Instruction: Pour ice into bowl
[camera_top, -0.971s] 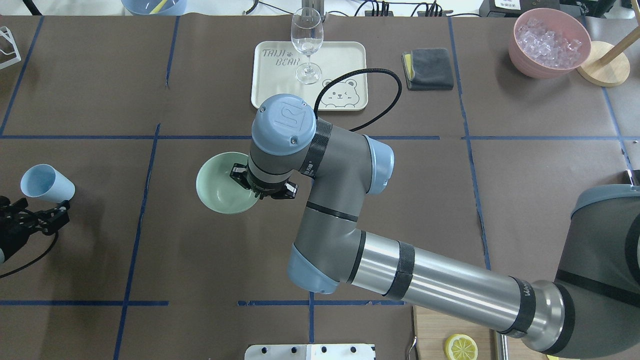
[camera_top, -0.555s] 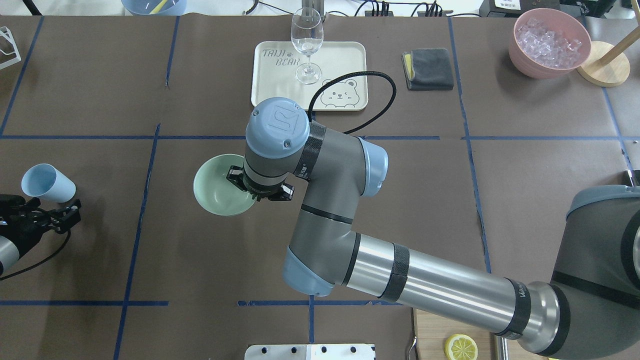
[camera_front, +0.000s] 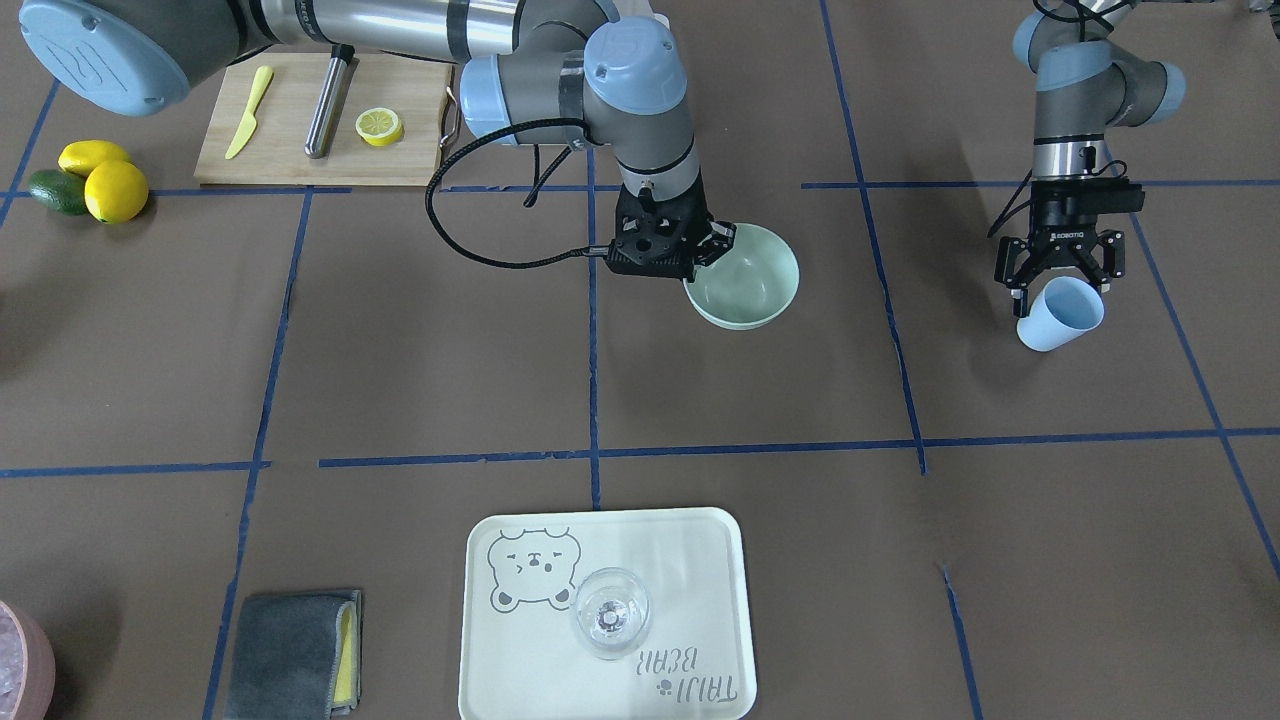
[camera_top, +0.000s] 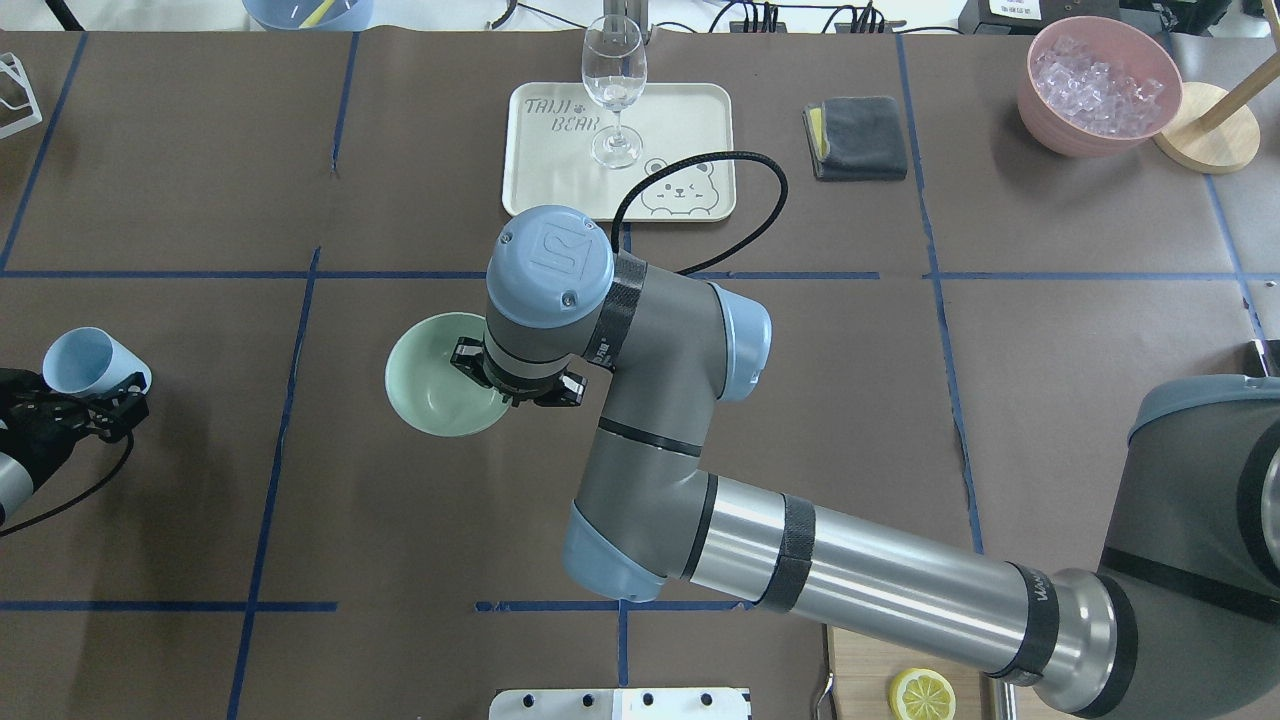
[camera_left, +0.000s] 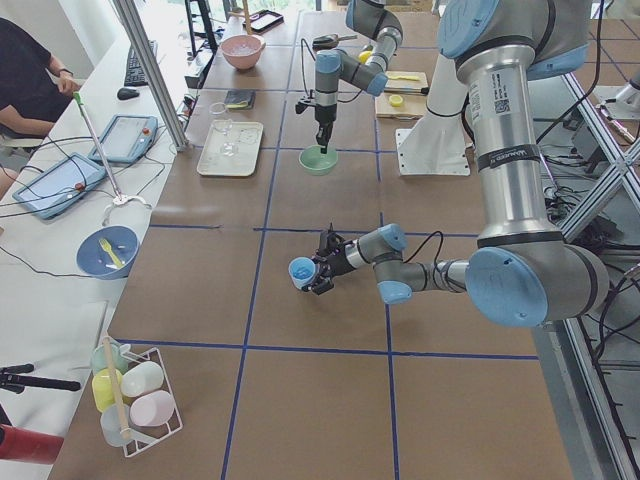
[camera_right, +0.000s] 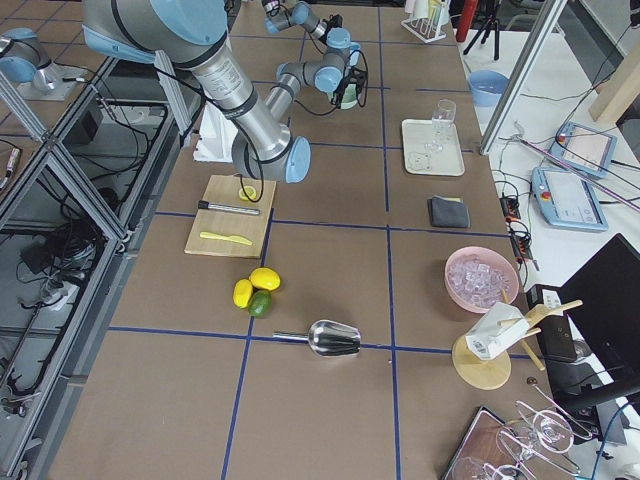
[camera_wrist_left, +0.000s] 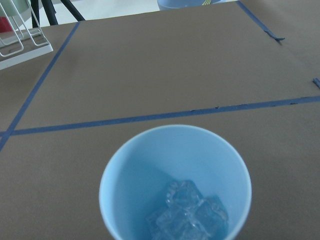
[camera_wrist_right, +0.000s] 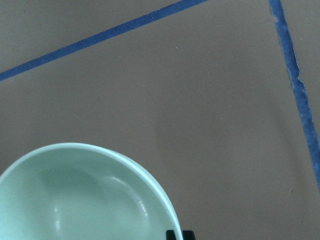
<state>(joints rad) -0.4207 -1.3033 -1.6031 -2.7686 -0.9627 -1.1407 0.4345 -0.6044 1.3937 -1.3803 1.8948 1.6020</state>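
Left pincer (camera_front: 1060, 288) around blue cup (camera_front: 1060, 313) of small clear, glassy ice (camera_wrist_left: 187, 212)

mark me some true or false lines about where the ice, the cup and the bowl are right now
1. The bowl is empty. True.
2. The blue cup in the left gripper is empty. False: clear ice cubes lie in it.
3. The right gripper is clamped on the bowl's rim. True.
4. The wine glass lies tipped over. False: it stands upright on the tray.
5. The blue cup is right above the bowl. False: it is well off to one side.
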